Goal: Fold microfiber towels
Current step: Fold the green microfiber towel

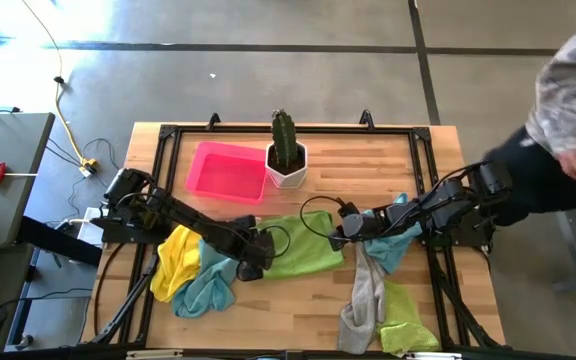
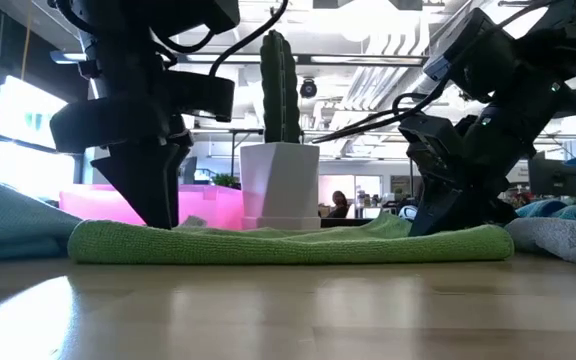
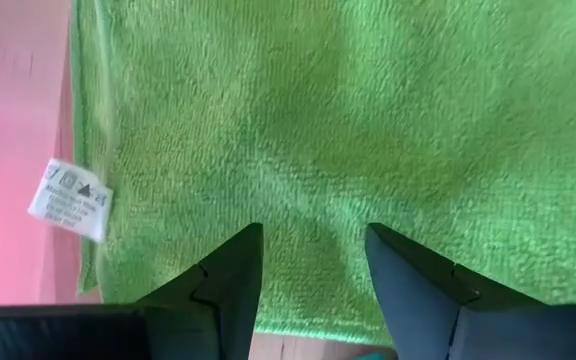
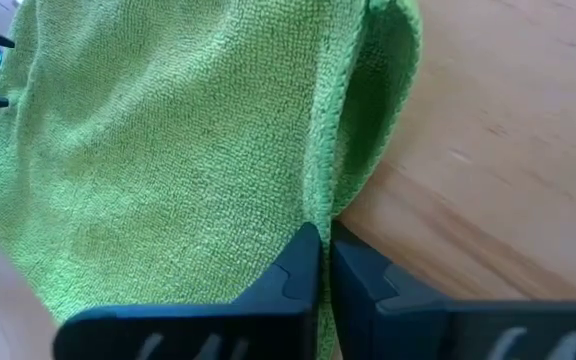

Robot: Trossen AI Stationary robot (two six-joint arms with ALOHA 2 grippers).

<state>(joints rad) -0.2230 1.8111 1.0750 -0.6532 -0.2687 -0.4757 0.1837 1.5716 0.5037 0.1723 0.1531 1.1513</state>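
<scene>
- High view: lime green towel [image 1: 303,250] lies flat mid-table, at 6 o'clock from the cactus pot [image 1: 288,165] and 5 o'clock from the pink tray [image 1: 228,170]. Left gripper [image 1: 253,262] sits at the towel's 9 o'clock edge, right gripper [image 1: 340,235] at its 3 o'clock edge. Yellow towel [image 1: 175,262] and blue towel [image 1: 208,285] are heaped at 9 o'clock of the green one; grey towel [image 1: 363,295], second green towel [image 1: 405,318] and second blue towel [image 1: 400,240] lie at 4 o'clock. A person [image 1: 568,100] stands off the table at 2 o'clock.
- Low view: both grippers are down at the towel, which is flat on the table [image 2: 288,310].
- Left wrist view: fingers [image 3: 233,275] are spread apart over green cloth, holding nothing; a white care label [image 3: 68,200] shows at the towel's edge.
- Right wrist view: jaws are pinched together on the towel's edge, which curls up just beyond them.
- Judgement: step in hand is taking hold of the first towel for its fold. Next move calls for the right jaws to draw their edge to the right along the table, then let go.
</scene>
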